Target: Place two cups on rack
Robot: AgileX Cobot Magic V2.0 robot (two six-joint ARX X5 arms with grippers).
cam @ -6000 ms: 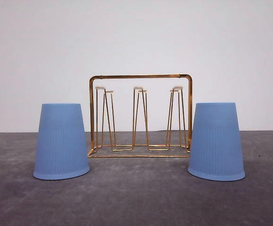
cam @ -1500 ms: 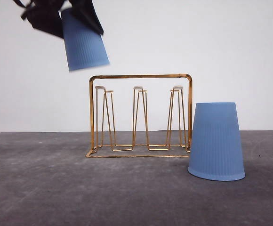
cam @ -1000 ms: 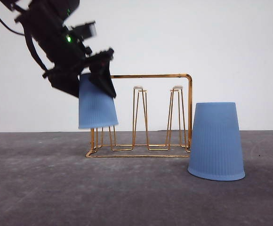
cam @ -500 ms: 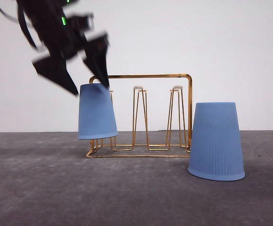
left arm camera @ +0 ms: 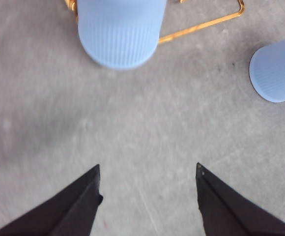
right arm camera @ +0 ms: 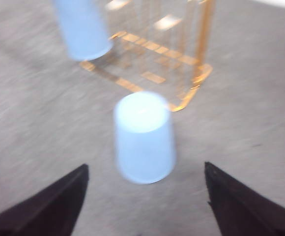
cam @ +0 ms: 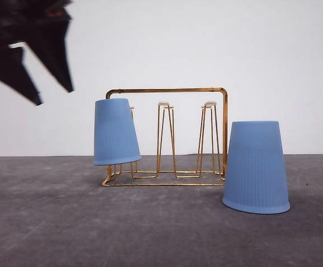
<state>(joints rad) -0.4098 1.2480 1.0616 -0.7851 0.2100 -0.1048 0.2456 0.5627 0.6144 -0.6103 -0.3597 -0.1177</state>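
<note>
Now second tumbler (cam: 256,167) — right gripper (right arm camera: 145,196) spread wide, empty; centre jaws across ribbed wall, lift above white-tipped prong (cam: 209,104). Left gripper (left arm camera: 147,172) wide, empty — hung tumbler (cam: 115,132) tilts on wire rack (cam: 167,90).

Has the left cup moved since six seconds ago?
Yes. The left cup went from standing on the table left of the rack to hanging upside down, tilted, on the rack's leftmost prong, clear of the table.
</note>
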